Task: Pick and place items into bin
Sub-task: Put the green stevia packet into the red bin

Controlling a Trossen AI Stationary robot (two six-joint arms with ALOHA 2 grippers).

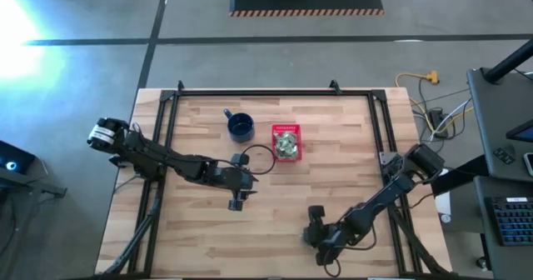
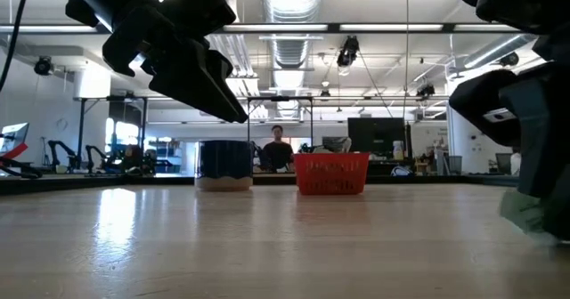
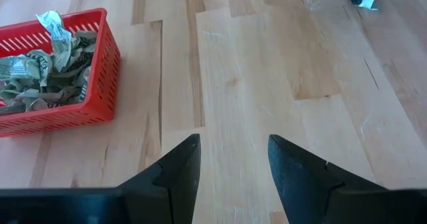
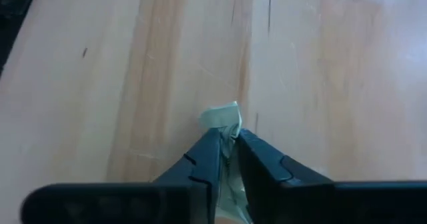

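The red basket (image 1: 286, 142) stands right of the dark blue mug (image 1: 240, 127), toward the table's far side, and several pale green and whitish wrinkly pieces (image 3: 47, 77) lie heaped inside it. My left gripper (image 3: 233, 141) hovers open over bare wood, near-left of the basket (image 3: 100, 64). My right gripper (image 4: 228, 141) is low at the near right part of the table (image 1: 315, 216). It is shut on one pale green piece (image 4: 223, 117). My right gripper pinches a pale green wrinkly piece between its two fingers (image 4: 208, 154). A crumpled end (image 4: 225, 115) sticks out past the fingertips. The fingers come at it slanting down toward the wood. In the low view the piece (image 2: 524, 212) sits close to the tabletop; whether it is clear of it, I cannot tell.
Bare wooden boards (image 1: 275, 230) lie between the two grippers and along the near side. A black frame (image 1: 266, 94) runs along the table's far and side edges. A person (image 2: 278, 148) stands far off in the room behind the basket (image 2: 331, 173) and mug (image 2: 224, 164).
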